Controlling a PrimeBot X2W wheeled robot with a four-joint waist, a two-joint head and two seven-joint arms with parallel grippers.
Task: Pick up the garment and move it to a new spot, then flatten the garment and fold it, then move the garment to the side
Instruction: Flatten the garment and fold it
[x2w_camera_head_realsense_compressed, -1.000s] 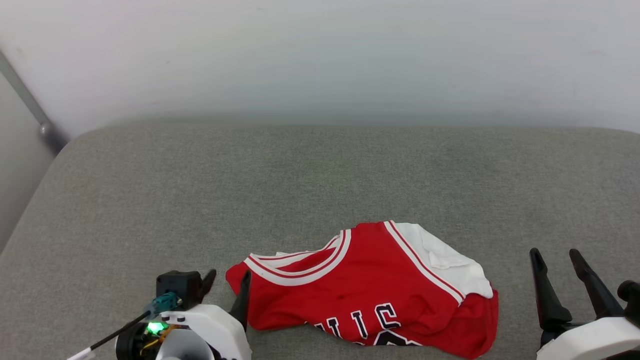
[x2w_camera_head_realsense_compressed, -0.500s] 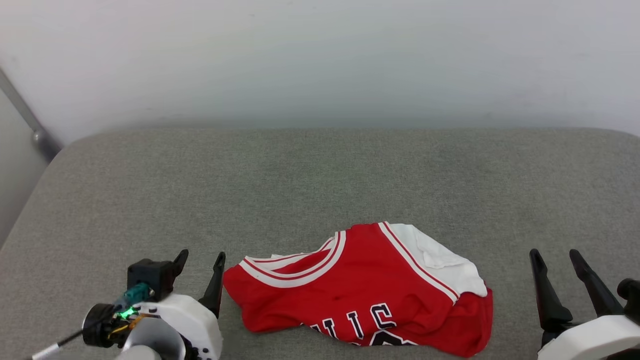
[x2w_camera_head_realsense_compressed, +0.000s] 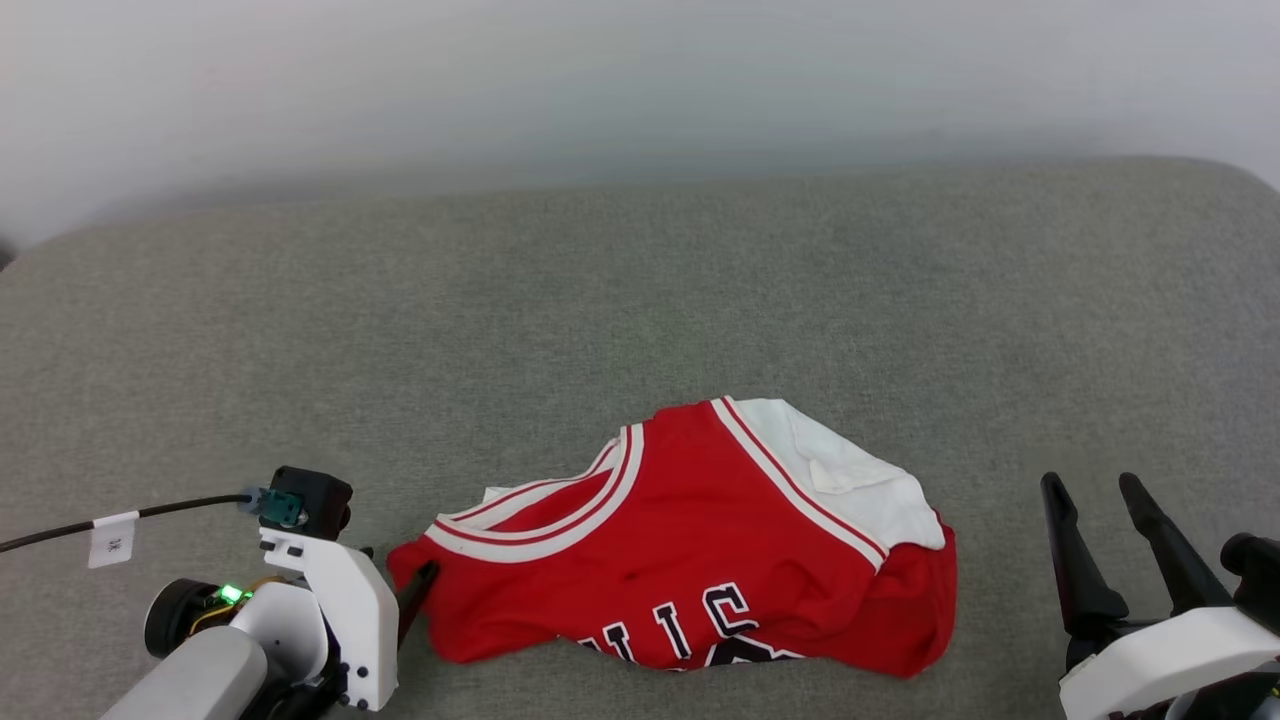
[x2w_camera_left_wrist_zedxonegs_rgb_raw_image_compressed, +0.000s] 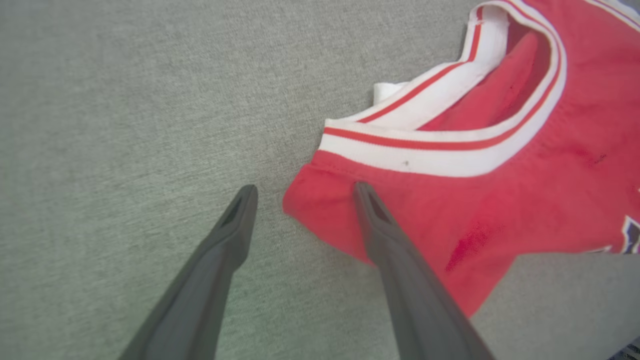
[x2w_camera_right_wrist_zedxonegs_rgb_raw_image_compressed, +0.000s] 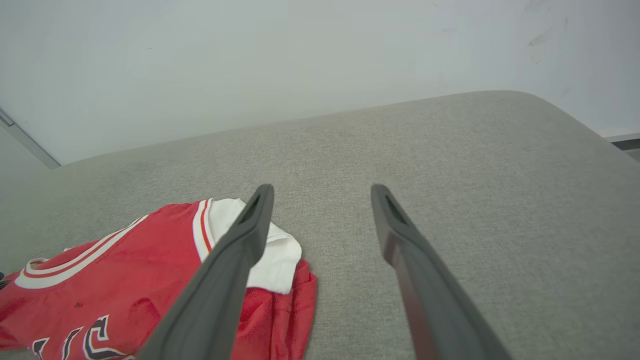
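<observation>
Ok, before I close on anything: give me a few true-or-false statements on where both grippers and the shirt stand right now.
1. The left gripper is open, one finger over a corner of the bright red jersey shirt with black lettering, the other over the grey fabric cushion. True.
2. The right gripper is shut on the shirt's white sleeve. False: it is open and apart from the shirt, over bare cushion.
3. The shirt lies fully spread and flat. False: it is bunched and folded over on itself.
4. The white sleeve is on the shirt's side nearer the right gripper. True.
</observation>
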